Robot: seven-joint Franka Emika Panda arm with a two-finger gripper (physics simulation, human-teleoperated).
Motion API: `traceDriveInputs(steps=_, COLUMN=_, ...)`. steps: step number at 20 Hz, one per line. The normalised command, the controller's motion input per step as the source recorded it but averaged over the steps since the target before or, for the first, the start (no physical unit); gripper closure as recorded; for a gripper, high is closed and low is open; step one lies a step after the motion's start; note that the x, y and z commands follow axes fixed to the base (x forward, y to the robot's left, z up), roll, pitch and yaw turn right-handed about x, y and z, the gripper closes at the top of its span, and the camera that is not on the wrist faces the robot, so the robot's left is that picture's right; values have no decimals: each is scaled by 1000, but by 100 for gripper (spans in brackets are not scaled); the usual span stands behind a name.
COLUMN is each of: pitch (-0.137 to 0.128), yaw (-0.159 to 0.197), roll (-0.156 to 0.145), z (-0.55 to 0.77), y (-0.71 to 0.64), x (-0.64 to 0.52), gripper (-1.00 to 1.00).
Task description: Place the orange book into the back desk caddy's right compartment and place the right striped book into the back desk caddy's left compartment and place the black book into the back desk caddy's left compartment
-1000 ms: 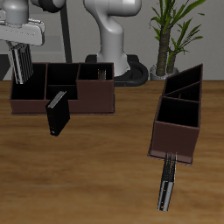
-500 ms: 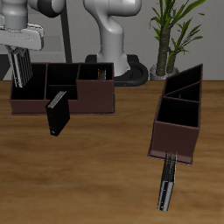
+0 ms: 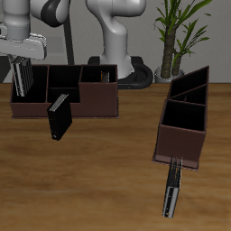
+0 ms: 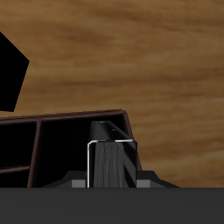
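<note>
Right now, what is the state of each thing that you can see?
Tool: shut on striped book.
Striped book: upright, held above the back caddy's end section.
Back caddy: on the table.
Black book: standing just in front of the caddy.
Other striped book: by the slanted caddy.

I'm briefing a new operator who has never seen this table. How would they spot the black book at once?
Find the long, low brown caddy with straight dividers, at the back of the table. The black book stands upright on the tabletop, a little in front of that caddy's front wall. It is plain black with a thin white page edge, unlike the striped book standing near the table's front edge.
</note>
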Motion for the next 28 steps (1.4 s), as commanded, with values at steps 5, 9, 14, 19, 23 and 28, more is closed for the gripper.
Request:
traceDriveInputs(steps=5, pitch=25, yaw=8, roll=1, z=-169, y=60, x=31, gripper=100)
traceDriveInputs(steps=9, pitch=36, yaw=3, roll=-15, z=-231, y=-42, x=14, gripper=100)
traceDriveInputs(steps=14, pitch=22, yaw=-10, roll=-10, z=-110, y=-66, x=39, gripper=100)
traceDriveInputs(steps=19, pitch=19, yaw=-9, roll=-2, z=-88, y=-70, x=31, gripper=100)
traceDriveInputs(steps=23, pitch=30, yaw=-12, roll=1, z=-165, y=16, x=69, gripper=100)
traceDriveInputs(steps=28, pitch=20, yaw=-13, roll=6, z=-78, y=23, x=39, gripper=100)
